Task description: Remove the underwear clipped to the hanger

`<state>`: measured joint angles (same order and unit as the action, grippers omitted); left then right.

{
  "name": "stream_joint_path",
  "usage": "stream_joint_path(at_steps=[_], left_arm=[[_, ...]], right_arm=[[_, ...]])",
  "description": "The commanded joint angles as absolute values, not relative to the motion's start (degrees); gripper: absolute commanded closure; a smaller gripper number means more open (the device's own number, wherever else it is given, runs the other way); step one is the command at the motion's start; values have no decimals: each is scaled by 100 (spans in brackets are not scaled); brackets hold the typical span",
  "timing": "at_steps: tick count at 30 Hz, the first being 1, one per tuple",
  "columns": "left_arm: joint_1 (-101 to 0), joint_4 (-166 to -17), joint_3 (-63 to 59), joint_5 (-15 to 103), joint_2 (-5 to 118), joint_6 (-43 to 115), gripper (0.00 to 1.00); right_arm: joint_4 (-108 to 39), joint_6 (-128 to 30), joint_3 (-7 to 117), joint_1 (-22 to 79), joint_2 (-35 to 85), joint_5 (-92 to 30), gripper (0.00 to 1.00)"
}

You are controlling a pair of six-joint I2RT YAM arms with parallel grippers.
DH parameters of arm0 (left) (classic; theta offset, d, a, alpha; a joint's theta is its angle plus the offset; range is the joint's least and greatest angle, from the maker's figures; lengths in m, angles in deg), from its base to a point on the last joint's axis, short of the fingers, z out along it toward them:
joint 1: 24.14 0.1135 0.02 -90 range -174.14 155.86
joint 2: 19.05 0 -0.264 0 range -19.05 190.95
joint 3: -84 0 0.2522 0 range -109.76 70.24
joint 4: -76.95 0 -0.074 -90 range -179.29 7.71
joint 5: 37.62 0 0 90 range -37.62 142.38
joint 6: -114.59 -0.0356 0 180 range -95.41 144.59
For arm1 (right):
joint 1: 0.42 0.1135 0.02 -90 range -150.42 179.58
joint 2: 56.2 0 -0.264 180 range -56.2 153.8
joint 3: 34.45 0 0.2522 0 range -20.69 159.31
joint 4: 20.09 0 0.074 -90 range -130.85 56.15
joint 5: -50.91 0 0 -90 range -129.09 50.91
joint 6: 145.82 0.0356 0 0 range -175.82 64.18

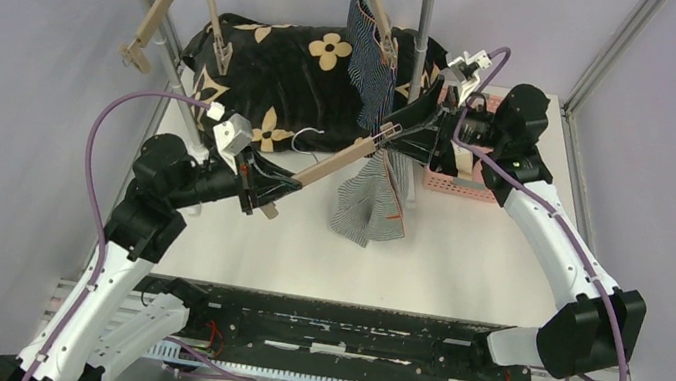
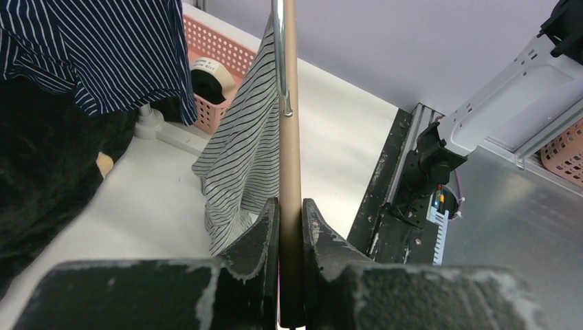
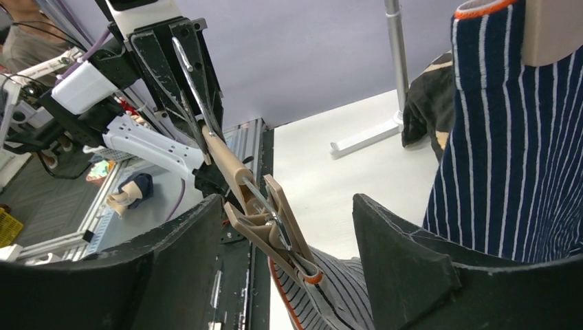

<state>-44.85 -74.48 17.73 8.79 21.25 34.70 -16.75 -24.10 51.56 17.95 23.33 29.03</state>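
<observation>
Grey-white striped briefs (image 1: 367, 205): clipped to wooden hanger (image 1: 338, 160), which left gripper (image 2: 290, 227) clamps; right gripper (image 3: 285, 206), spread, straddles clip (image 3: 271, 230); pinching it likely next.

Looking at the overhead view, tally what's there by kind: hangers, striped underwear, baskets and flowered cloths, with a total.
Striped underwear: 2 (navy pair, grey-white pair)
Wooden hangers: 4 (held hanger, two empty hangers, navy pair's hanger)
Pink basket: 1
Flowered cloth: 1
Total: 8
</observation>
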Motion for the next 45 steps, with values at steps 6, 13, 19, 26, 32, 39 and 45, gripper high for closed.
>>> stream_joint_path(at_steps=[6, 13, 19, 26, 32, 39, 45], left_arm=[[-4488, -8151, 1808, 887, 2057, 3826, 97], [-4488, -8139, 1851, 894, 2050, 3831, 97], [-4487, -8168, 1884, 880, 2043, 3845, 97], [-4486, -8191, 1903, 845, 2026, 3865, 97], [-4488, -8243, 1872, 820, 1948, 3885, 97], [-4488, -7785, 1585, 1777, 1739, 3903, 97], [-4484, -7298, 1239, 3258, 1724, 3715, 97]], right_arm=[[-1254, -2309, 5241, 1873, 2228, 3163, 97], [-1236, -2203, 5261, 1880, 2254, 2964, 50], [-1121, -2040, 5399, 1909, 2331, 2931, 48], [-960, -1979, 5332, 1915, 2279, 2919, 99], [-1453, -2483, 5164, 1917, 1998, 2613, 18], [-4270, -4638, 4730, 1932, 1160, 719, 0], [-4758, -4802, 4026, 2410, 718, -746, 0]])
